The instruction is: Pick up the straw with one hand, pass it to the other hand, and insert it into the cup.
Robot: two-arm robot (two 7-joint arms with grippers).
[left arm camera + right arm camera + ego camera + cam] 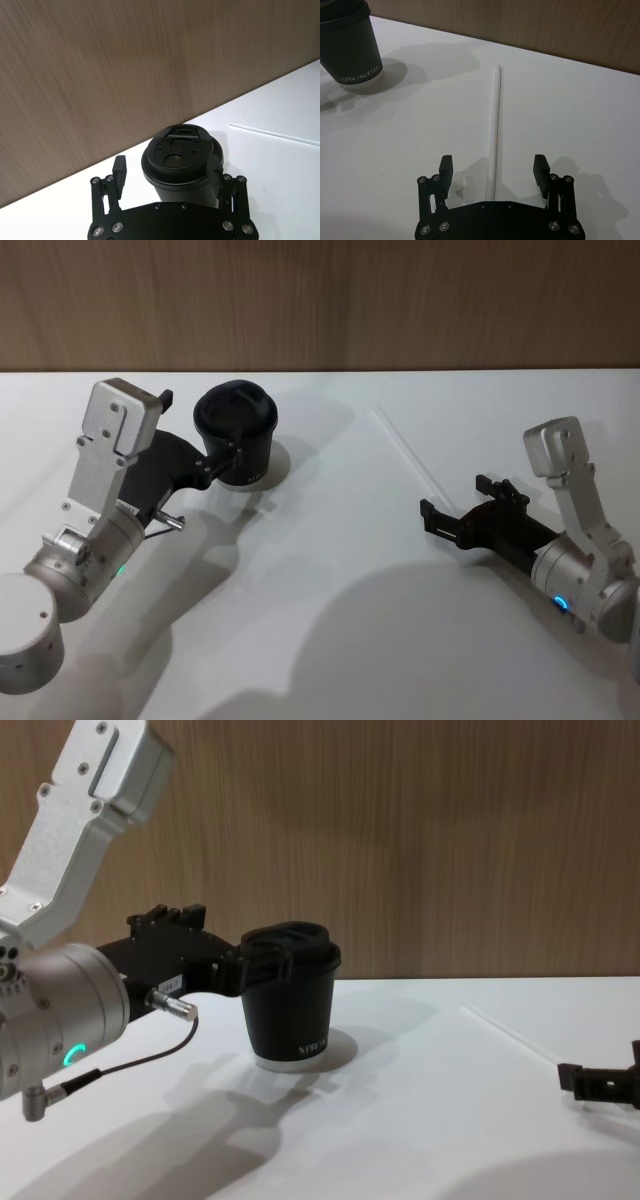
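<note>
The white straw (412, 452) lies flat on the white table, right of the middle. Its near end rests between the open fingers of my right gripper (455, 498), low over the table. The right wrist view has the straw (495, 125) running straight out from between the gripper's (492, 172) fingers (446, 167), untouched. The black lidded cup (238, 430) stands upright at the back left. My left gripper (200, 430) is open at the cup's upper part. In the left wrist view one finger (215, 175) is against the cup (180, 160) and the other stands apart.
A wooden wall (320, 300) runs along the table's far edge, close behind the cup. A thin dark cable (130, 1065) hangs from the left wrist. Bare white table (330, 570) lies between the two arms.
</note>
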